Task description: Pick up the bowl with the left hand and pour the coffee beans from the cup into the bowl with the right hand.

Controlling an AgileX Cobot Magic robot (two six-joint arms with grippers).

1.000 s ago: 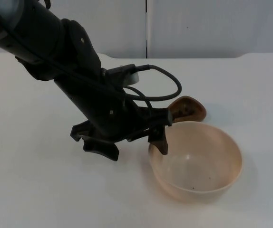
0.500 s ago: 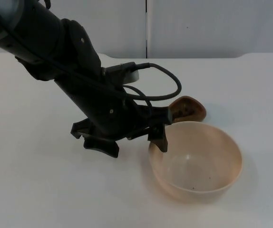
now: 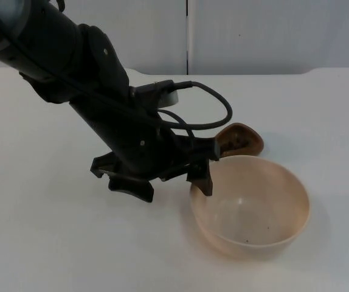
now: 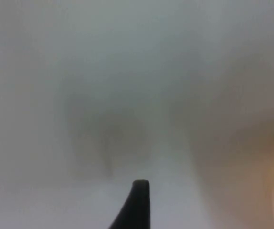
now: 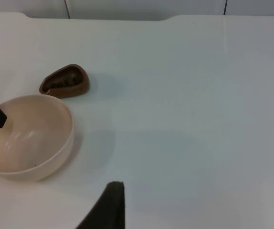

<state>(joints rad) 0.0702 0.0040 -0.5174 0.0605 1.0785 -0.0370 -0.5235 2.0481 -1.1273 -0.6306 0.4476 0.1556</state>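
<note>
**— Where do your left jaws stand?**

My left gripper (image 3: 165, 182) is low over the white bench (image 3: 53, 243) with its jaws spread wide. One finger (image 3: 202, 181) stands at the near rim of the pale beige plastic bowl (image 3: 250, 207), seemingly just inside it; the other (image 3: 130, 187) is well out over bare bench. So the bowl's near rim lies between the jaws; I judge I need only close on it.

**— And the cup?**

The small brown cup (image 3: 240, 139) of coffee beans lies just behind the bowl. My right arm waits, well back from both. Its wrist view shows the cup (image 5: 64, 80) standing apart from the bowl (image 5: 27, 136), which the top view shows mostly clear of my left arm.
</note>
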